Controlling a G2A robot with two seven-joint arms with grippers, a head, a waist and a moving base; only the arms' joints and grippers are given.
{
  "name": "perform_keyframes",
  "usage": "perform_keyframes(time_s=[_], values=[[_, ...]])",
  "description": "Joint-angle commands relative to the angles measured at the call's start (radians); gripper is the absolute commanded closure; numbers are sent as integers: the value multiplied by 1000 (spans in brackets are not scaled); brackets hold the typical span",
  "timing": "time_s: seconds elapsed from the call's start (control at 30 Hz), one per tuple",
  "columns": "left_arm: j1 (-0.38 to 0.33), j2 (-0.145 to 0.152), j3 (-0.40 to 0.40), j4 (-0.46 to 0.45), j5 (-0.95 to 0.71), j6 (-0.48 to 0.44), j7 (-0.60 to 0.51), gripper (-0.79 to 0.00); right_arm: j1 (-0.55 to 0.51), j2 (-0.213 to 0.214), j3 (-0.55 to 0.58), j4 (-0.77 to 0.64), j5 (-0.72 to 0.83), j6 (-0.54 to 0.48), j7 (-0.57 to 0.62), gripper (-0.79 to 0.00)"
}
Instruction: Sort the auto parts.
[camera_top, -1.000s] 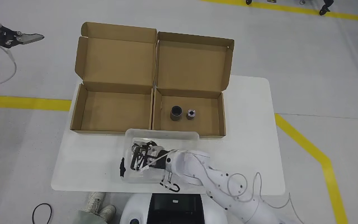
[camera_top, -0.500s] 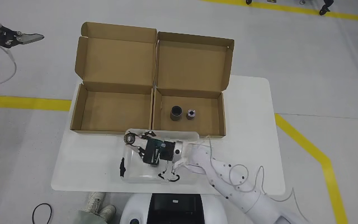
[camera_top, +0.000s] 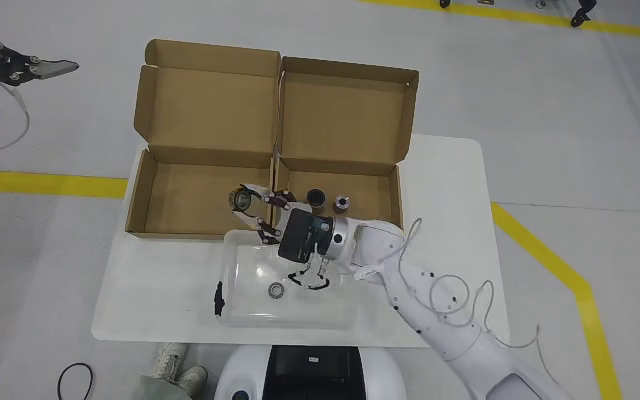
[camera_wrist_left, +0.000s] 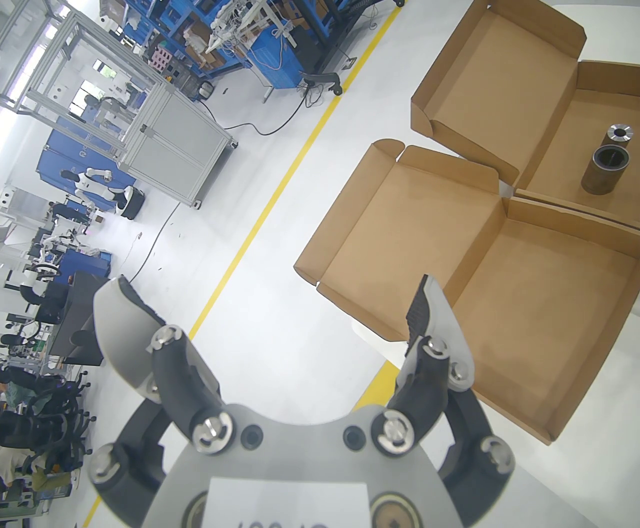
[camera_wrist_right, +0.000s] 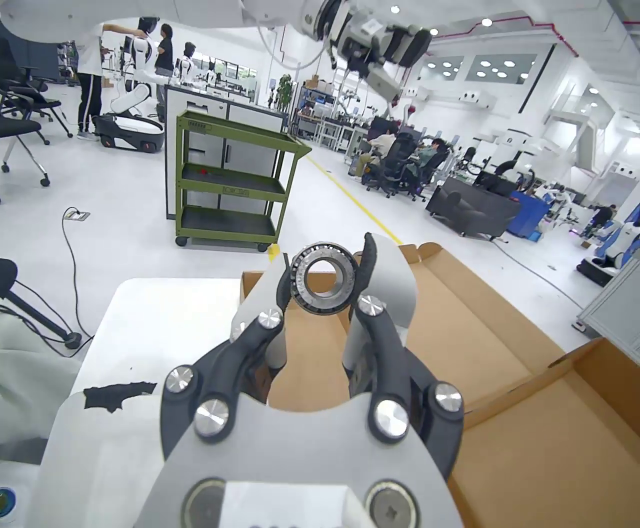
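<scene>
Jaws of the right arm (camera_top: 375, 250) clamp a bearing (camera_wrist_right: 324, 277) above the left box (camera_top: 190, 200); left jaws apart.

Brown cardboard boxes (camera_top: 200, 200), white table (camera_top: 450, 200)
Silver bearing (camera_wrist_right: 324, 277); dark grey sleeve (camera_top: 316, 199) inside one box; yellow stripe (camera_top: 60, 184) on pale floor (camera_top: 560, 80).

Two open cardboard boxes lie side by side at mid-frame in the top view, a left box (camera_top: 190, 200) and a right box (camera_top: 372, 212), with one clear tray (camera_top: 325, 300) below them. Four metal parts show: one bearing (camera_top: 241, 198), one dark sleeve (camera_top: 316, 199), one silver bushing (camera_top: 343, 204) and one small ring (camera_top: 277, 291).
</scene>
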Motion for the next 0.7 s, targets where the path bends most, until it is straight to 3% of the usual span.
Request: perform_keyframes(time_s=[0.0,0.4,0.67], values=[[0,0,0,0,0,0,0,-785,3,2,12,-20,-2,-1,-6,0],[0,0,0,0,0,0,0,-785,24,17,98,-244,-32,-23,119,0],[0,0,0,0,0,0,0,-785,70,9,105,-315,-7,-17,190,0]])
